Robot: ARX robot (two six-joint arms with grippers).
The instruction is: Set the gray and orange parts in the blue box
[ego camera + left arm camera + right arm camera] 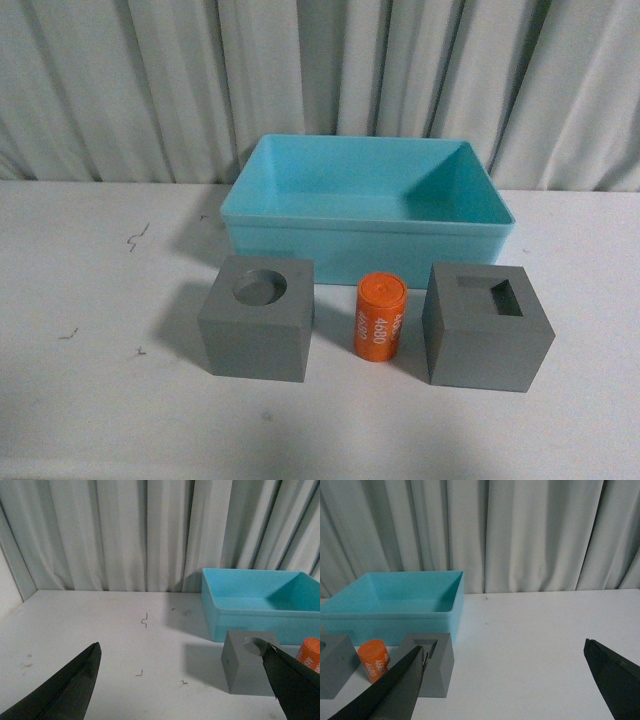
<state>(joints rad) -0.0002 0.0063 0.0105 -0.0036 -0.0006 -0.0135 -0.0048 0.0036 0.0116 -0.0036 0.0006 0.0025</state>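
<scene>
Since the round-recess gray cube (257, 318), the orange cylinder (379, 318) and the square-recess gray cube (487, 325) stand in a row between the empty blue box (365, 222) and the near edge of the bench (100, 300), I would start with the first. I would bring the left end effector (181, 647), spread wide and empty like the right end effector (503, 646), square onto its flat sides, then lift clear of the rim.
</scene>
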